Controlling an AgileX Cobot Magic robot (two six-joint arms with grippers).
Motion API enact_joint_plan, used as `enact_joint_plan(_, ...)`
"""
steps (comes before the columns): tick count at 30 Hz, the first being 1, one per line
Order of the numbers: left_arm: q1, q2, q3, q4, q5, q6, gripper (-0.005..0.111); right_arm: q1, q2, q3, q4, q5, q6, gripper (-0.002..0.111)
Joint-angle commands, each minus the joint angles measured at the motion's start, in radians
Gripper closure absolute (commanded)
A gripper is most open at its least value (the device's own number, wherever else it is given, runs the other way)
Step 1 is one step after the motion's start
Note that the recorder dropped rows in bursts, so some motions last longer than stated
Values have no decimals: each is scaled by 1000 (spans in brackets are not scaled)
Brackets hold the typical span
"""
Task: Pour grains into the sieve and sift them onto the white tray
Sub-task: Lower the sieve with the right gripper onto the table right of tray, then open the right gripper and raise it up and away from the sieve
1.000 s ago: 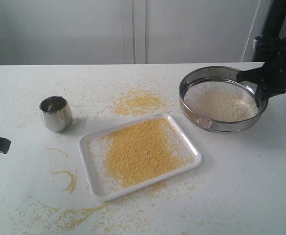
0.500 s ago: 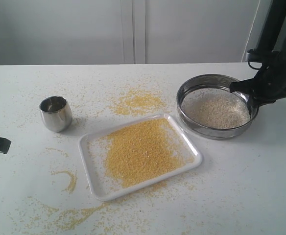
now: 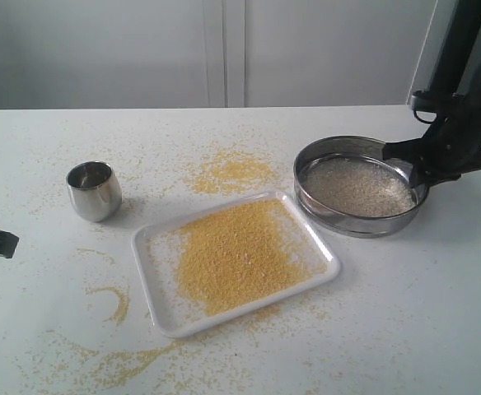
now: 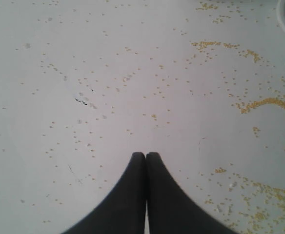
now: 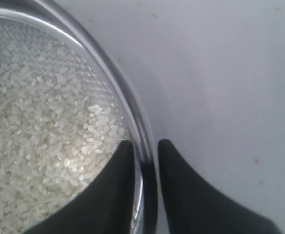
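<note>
The sieve (image 3: 339, 224) sits flat on the table to the right of the white tray (image 3: 146, 271), with whitish rice grains (image 3: 360, 185) left on its mesh. Fine yellow meal (image 3: 232, 255) covers the tray's middle. My right gripper (image 3: 417, 169) straddles the sieve's right rim. In the right wrist view its jaws (image 5: 145, 144) stand slightly apart, one finger inside over the rice (image 5: 40, 126), one outside, with a gap beside the rim (image 5: 108, 68). My left gripper (image 3: 10, 241) hovers low at the table's left edge, shut and empty (image 4: 146, 155).
A small steel cup (image 3: 94, 190) stands upright left of the tray. Yellow meal is spilled behind the tray (image 3: 228, 171), in a curl in front of the cup (image 3: 117, 300) and along the front edge. A white wall lies behind.
The sieve came down from a raised tilt to rest flat on the table. My right gripper's jaws have parted around its rim. The left arm has not moved.
</note>
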Motion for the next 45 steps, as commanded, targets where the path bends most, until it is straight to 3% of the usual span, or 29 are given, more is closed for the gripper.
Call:
enact_joint_plan(1, 3, -10, 6, 5, 7, 0, 107, -6, -6, -7, 5, -4, -14, 73)
enact_joint_plan(4, 3, -10, 6, 5, 7, 0, 107, -6, -21, -7, 3, -16, -14, 68)
enact_joint_plan(11, 3, -10, 6, 5, 7, 0, 107, -3, -107, -7, 1, -7, -44, 71)
enact_joint_plan(18, 3, -10, 6, 5, 7, 0, 107, 26, -218, 7, -5, 29, -100, 108)
enact_joint_plan(45, 3, -10, 6, 5, 7, 0, 107, 125, -826, 475, -81, -20, -146, 108)
